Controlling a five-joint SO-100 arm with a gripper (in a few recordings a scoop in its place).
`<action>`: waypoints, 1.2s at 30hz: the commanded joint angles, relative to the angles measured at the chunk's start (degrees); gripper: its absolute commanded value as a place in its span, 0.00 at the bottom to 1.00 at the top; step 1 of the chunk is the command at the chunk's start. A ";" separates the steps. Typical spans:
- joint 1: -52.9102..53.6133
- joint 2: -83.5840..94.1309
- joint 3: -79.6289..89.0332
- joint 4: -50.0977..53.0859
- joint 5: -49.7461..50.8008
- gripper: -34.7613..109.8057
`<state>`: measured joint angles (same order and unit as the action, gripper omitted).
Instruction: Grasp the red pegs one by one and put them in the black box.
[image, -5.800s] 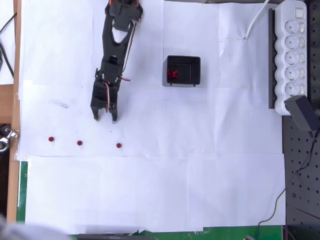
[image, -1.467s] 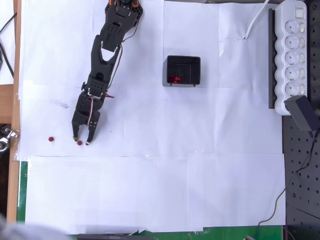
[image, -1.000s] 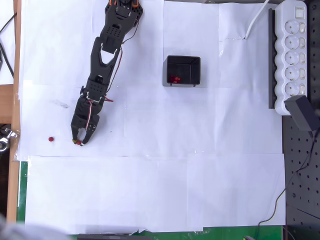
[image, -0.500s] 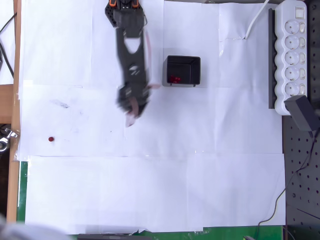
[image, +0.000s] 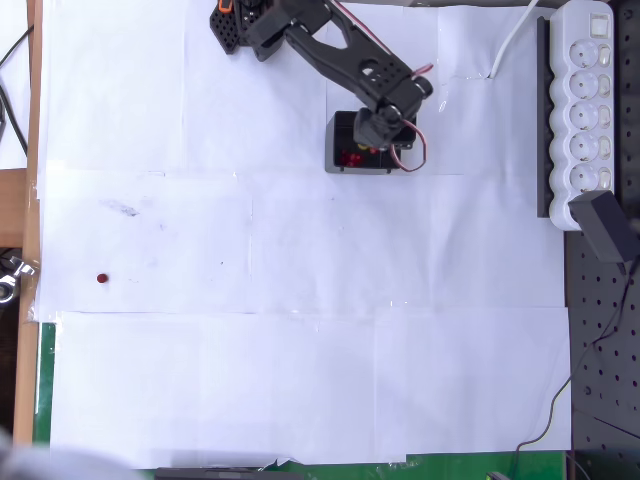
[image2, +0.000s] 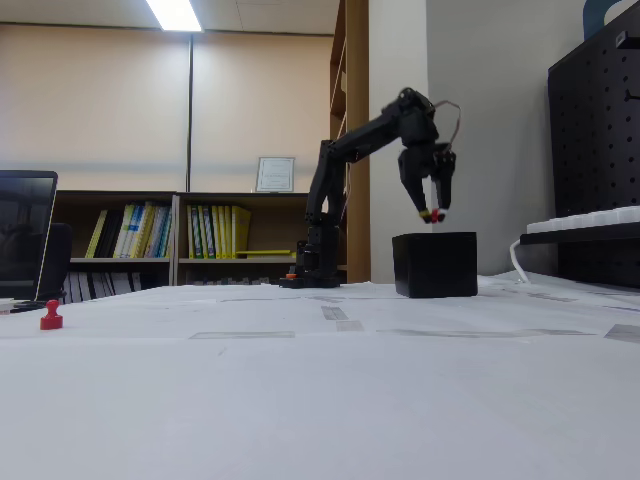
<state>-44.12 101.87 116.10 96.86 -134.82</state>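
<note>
In the overhead view, the black arm (image: 330, 50) is reaching from its base at the top of the paper-covered tabletop (image: 300, 350) down and to the right, with the gripper (image: 380, 140) hanging over the black box (image: 365, 142). The arm's wrist is covering much of the box's opening, so how the fingers are standing cannot be told from above. Red pegs (image: 349, 158) are lying inside the box at its lower left corner. One more red peg (image: 101, 279) is sitting alone far to the left on the paper, well apart from the box. A white power strip (image: 588, 110) is lying along the right edge.

In the fixed view, the gripper (image2: 431, 213) is pointing down just above the box (image2: 434, 264), clear of its rim. The fingers (image2: 424, 208) are standing narrowly, pinching a small red peg (image2: 436, 215) at their tips. The lone peg (image2: 51, 316) is standing upright on the tabletop at the left.
</note>
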 joint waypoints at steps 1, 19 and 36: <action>-1.05 2.99 -0.35 -1.41 -0.26 0.24; 4.92 0.00 16.79 1.67 5.54 0.37; 62.14 -16.79 -32.87 -49.39 50.01 0.37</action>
<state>4.57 81.65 89.38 68.91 -90.62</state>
